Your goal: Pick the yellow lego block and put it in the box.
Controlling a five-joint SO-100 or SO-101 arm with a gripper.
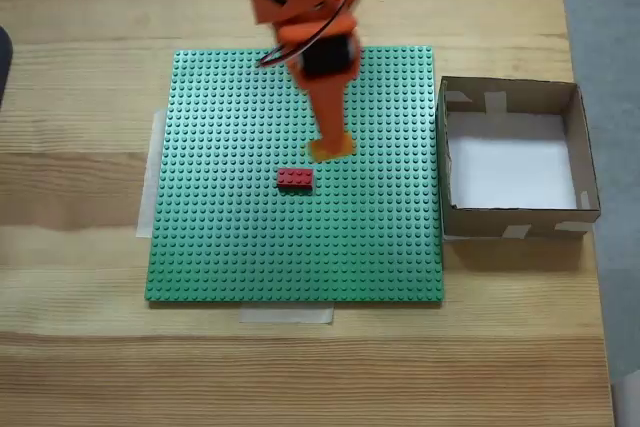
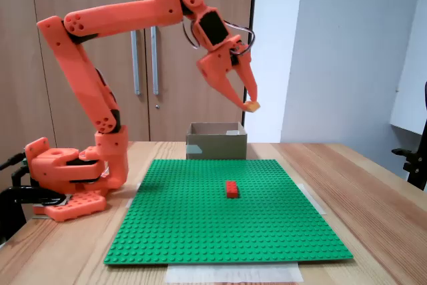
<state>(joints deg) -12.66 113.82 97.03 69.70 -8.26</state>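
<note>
Orange arm holds the yellow lego block aloft over the green baseplate.

From above, the fingers (image 1: 331, 145) clamp the yellow lego block (image 1: 331, 147) over the green baseplate (image 1: 220, 237), just at 1 o'clock of the red brick (image 1: 294, 179); the box (image 1: 512, 222) sits on the desk (image 1: 80, 347) at 3 o'clock, touching the baseplate's edge.
From the front, the block (image 2: 251, 106) hangs high in the closed fingers (image 2: 249, 105), at 1 o'clock above the red brick (image 2: 231, 189), with the box (image 2: 215, 145) behind.
</note>
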